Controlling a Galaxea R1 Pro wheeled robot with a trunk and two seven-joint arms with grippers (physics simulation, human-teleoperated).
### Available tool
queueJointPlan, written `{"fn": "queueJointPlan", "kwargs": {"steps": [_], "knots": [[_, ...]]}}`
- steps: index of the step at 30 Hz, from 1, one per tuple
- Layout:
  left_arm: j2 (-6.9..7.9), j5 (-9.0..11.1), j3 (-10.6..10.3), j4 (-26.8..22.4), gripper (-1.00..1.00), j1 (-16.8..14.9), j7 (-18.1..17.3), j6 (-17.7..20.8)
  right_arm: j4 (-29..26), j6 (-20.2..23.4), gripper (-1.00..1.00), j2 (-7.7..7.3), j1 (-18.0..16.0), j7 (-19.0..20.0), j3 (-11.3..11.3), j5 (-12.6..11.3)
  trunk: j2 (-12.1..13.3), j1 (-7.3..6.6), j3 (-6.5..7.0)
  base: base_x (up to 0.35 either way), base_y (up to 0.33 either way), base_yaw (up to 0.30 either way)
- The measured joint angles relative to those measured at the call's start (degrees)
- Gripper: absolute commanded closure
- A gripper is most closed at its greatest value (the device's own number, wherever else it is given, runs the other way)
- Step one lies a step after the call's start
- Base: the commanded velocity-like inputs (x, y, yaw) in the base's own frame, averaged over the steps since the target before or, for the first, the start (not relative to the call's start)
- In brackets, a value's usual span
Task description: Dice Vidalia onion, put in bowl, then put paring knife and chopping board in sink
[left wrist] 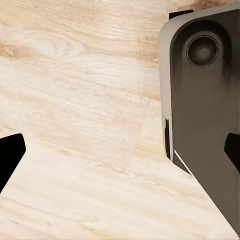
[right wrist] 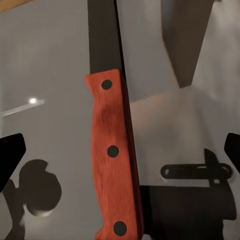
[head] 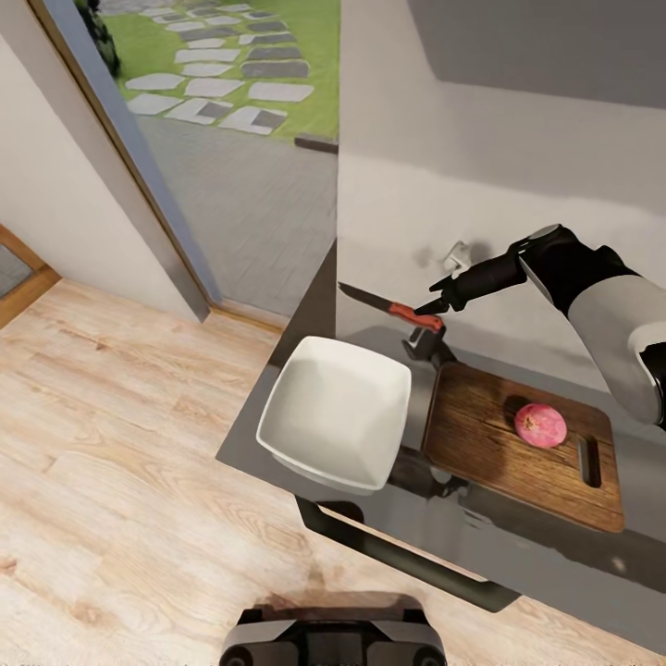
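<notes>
The paring knife (head: 388, 308) lies on the grey countertop (head: 277, 435) behind the bowl, its red handle (right wrist: 112, 155) pointing toward the board and its dark blade (right wrist: 105, 35) pointing away. My right gripper (head: 433, 306) hovers just over the handle, open, with its fingertips (right wrist: 11, 152) far apart on either side. On the brown chopping board (head: 499, 453) sits the whole pinkish Vidalia onion (head: 540, 425). The white square bowl (head: 333, 421) stands empty left of the board. My left gripper (left wrist: 120, 150) hangs open over the wooden floor. The sink is out of view.
The countertop ends just left of the bowl, and a grey wall (head: 481, 185) rises behind it. A dark bar handle (head: 398, 555) runs along the cabinet front. Wooden floor (head: 120, 444) spreads to the left, toward a doorway (head: 231, 139) onto outdoor paving. My base (head: 333, 638) is below.
</notes>
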Motion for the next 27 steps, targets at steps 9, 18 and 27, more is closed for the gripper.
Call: {"fn": "queueJointPlan", "kwargs": {"steps": [9, 18, 27], "knots": [[0.0, 0.0, 0.0, 0.0, -1.0, 0.0, 0.0, 0.0, 0.0, -0.02, -1.0, -0.02, 0.0, -0.32, 0.0, 0.06, 0.0, 0.0, -0.61, 0.0, 0.0, 0.0], [0.0, 0.0, 0.0, 0.0, -1.0, 0.0, -0.06, 0.0, 0.0, -2.73, -1.0, 0.37, 0.0, -3.65, 0.09, 0.03, 0.0, 0.0, -0.74, 0.0, 0.0, 0.0], [0.0, 0.0, 0.0, 0.0, -1.0, 0.0, -0.07, 0.0, 0.01, -3.37, -1.0, 0.83, 0.0, -4.76, 0.13, 0.02, 0.0, 0.0, -0.74, -0.002, 0.0, 0.0]]}}
